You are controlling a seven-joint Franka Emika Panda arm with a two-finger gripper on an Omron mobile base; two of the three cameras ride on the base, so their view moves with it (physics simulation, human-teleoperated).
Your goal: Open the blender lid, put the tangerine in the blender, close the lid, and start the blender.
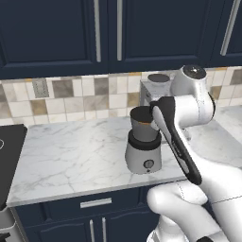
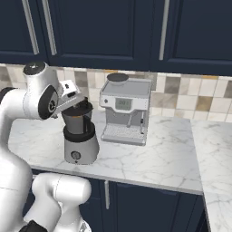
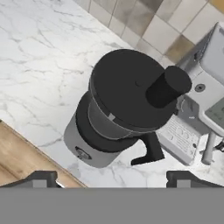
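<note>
The blender (image 1: 143, 150) stands near the counter's front edge, with a silver-grey base, a front knob and a dark jar (image 2: 78, 121). The hand view looks down on the blender lid (image 3: 127, 89), a round black cap with an upright knob (image 3: 168, 86), sitting on the jar's mouth. The jar's black handle (image 3: 148, 151) points to the right. My gripper (image 3: 113, 178) hovers just above the lid, open, with nothing between its fingertips (image 3: 41, 178). From the right base view the gripper (image 2: 76, 103) hangs right over the jar's top. The tangerine is just visible inside the jar.
A boxy silver coffee machine (image 2: 124, 113) stands just behind and to the right of the blender. A dark stovetop (image 1: 9, 151) sits at the counter's left end. Dark wall cabinets hang above the tiled backsplash (image 1: 71, 97). Marble counter (image 1: 71, 156) stretches left of the blender.
</note>
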